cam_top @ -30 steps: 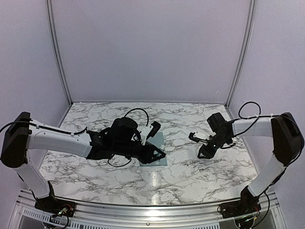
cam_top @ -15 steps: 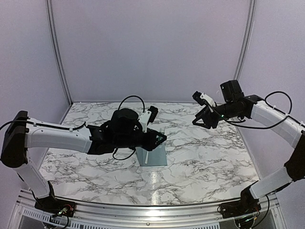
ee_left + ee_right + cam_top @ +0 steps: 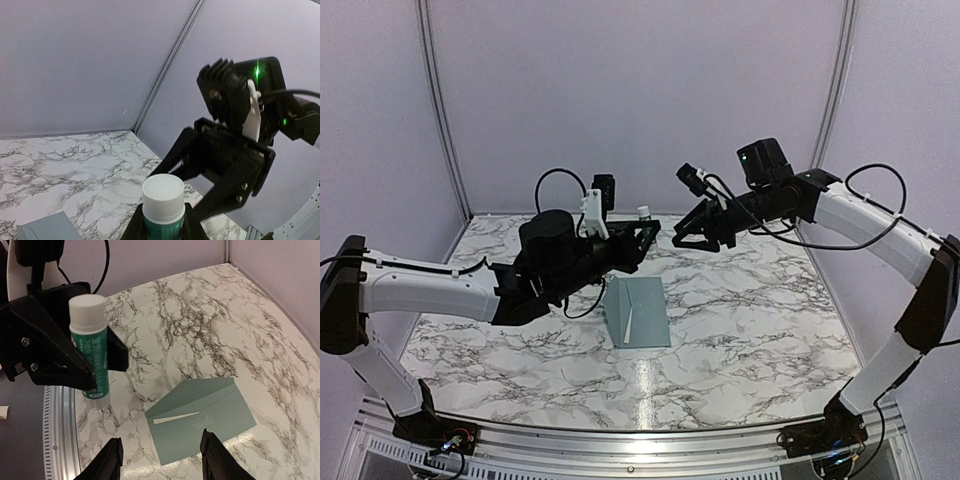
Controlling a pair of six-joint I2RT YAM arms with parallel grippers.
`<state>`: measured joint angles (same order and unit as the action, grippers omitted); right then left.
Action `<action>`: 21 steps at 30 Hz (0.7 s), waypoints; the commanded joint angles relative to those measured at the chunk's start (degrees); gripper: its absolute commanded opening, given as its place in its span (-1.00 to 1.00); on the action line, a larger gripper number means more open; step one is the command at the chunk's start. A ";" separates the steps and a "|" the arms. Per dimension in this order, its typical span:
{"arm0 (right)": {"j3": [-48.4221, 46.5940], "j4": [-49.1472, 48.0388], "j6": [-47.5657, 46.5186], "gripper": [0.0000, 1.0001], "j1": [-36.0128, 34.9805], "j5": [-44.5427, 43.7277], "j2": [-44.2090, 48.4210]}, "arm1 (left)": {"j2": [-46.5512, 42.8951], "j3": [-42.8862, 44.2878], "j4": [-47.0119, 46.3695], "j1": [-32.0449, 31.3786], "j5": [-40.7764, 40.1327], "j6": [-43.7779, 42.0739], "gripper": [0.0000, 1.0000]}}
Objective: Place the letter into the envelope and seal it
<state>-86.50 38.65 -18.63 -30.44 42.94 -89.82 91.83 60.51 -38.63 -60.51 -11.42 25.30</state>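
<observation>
The grey-blue envelope point(image 3: 638, 312) lies flat on the marble table, flap open, with a thin pale strip along its mouth point(image 3: 175, 418). In the right wrist view the envelope point(image 3: 205, 420) shows whole. The letter is hidden from view. My left gripper point(image 3: 640, 236) is raised above the table's back half and shut on a white-capped green glue stick point(image 3: 643, 213) held upright point(image 3: 163, 202). My right gripper point(image 3: 688, 238) hangs open in the air just right of the stick, not touching it. Its fingers point(image 3: 112, 462) frame the envelope far below, and the stick point(image 3: 89, 335) sits at upper left.
The marble tabletop point(image 3: 760, 330) is walled by pale panels at the back and sides, with metal posts point(image 3: 440, 110) in the corners. A metal rail point(image 3: 620, 450) runs along the near edge. Cables loop off both wrists.
Both arms have risen from the table. The left lifted the glue stick up from over the envelope. The right swung up and left toward it, its jaws widening.
</observation>
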 commanded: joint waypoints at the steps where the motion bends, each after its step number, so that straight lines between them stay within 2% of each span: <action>1: -4.37 1.93 2.19 -0.01 -3.66 3.51 -1.24 | -1.99 -1.54 -10.92 0.39 -2.04 -1.61 -0.93; 9: -6.05 1.66 2.74 -0.01 -6.51 7.75 -3.04 | -0.68 -1.80 -13.53 0.39 2.50 -1.71 -0.90; 21: -4.31 0.36 3.31 -0.03 -6.80 14.41 -1.85 | 1.39 -0.90 -15.59 0.39 4.61 -0.94 -0.90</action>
<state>-90.30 40.32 -16.21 -36.60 53.56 -93.01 92.12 58.94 -51.00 -60.47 -8.27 24.43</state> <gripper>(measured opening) 0.484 0.181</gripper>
